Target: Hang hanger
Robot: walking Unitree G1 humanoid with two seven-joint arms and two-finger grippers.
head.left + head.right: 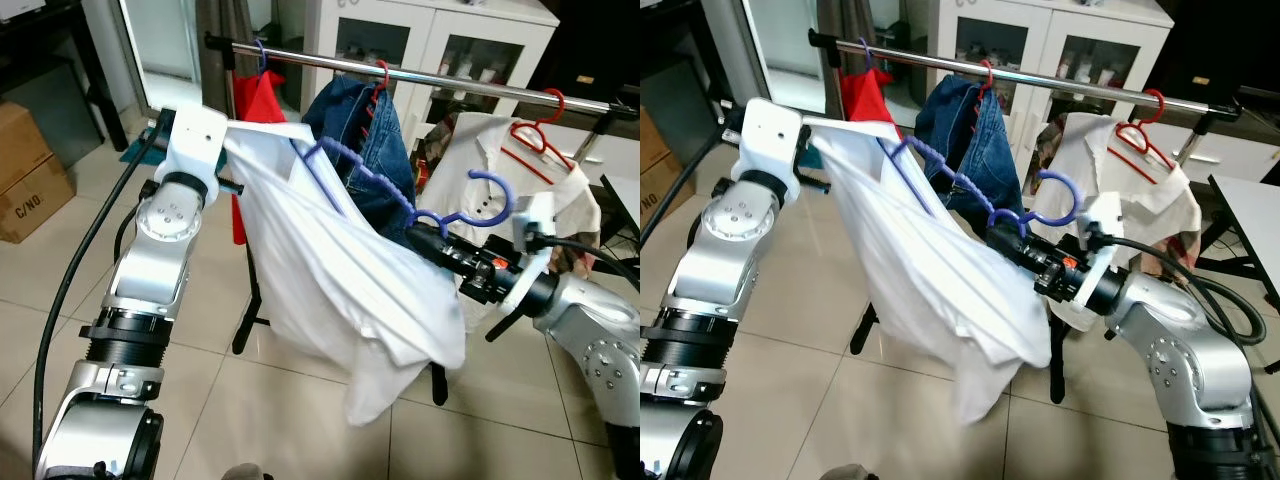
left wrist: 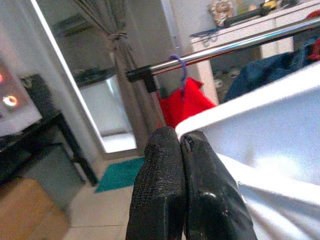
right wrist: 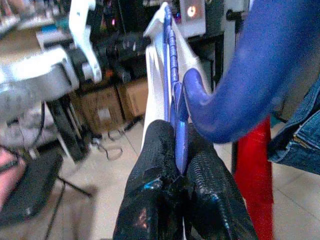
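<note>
A blue hanger (image 1: pixel 350 160) carries a white shirt (image 1: pixel 330 280) and is held tilted in front of the metal clothes rail (image 1: pixel 450 82). Its hook (image 1: pixel 505 195) curls upward below the rail, not touching it. My right gripper (image 1: pixel 425 238) is shut on the hanger's neck just under the hook, seen close in the right wrist view (image 3: pixel 176 135). My left gripper (image 2: pixel 178 137) is raised at the left, shut on the shirt's upper edge, and pulls the cloth taut. The shirt's lower part sags toward the floor.
On the rail hang a red garment (image 1: pixel 258 100), blue jeans (image 1: pixel 365 125) and a pale shirt (image 1: pixel 480 165) on a red hanger (image 1: pixel 535 140). A bare stretch of rail lies between the jeans and the red hanger. Cardboard boxes (image 1: pixel 25 170) stand left, white cabinets (image 1: pixel 440 40) behind.
</note>
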